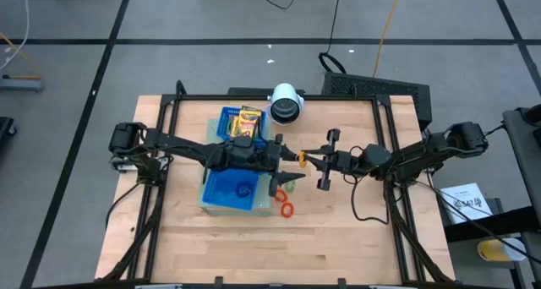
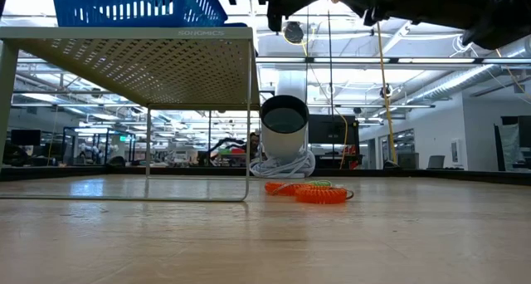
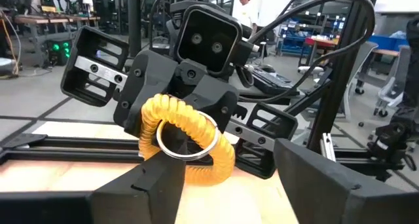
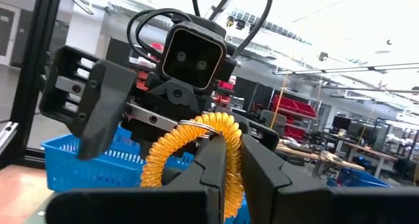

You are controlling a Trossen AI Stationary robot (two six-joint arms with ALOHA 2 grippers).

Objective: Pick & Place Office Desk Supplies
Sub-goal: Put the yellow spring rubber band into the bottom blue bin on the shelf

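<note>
Yellow ring: a yellow coiled ring hangs in mid-air between the two arms, above the tabletop — a hand-over is the step in hand.
Right end effector: fingers pressed narrow, pinching the coil on its near side.
Left end effector: fingers spread wide to either side of the same coil, not yet closed on it as far as I can tell.
Other supplies: red and orange rings lie on the wood just below the meeting point; crayon boxes sit in the blue tray under the left arm.
Bystander: white cylinder beyond both end effectors.
Next move: my reading — the left fingers must close squarely on the coil before the right lets go; the springy loop could slip or twist if the release comes early.
</note>
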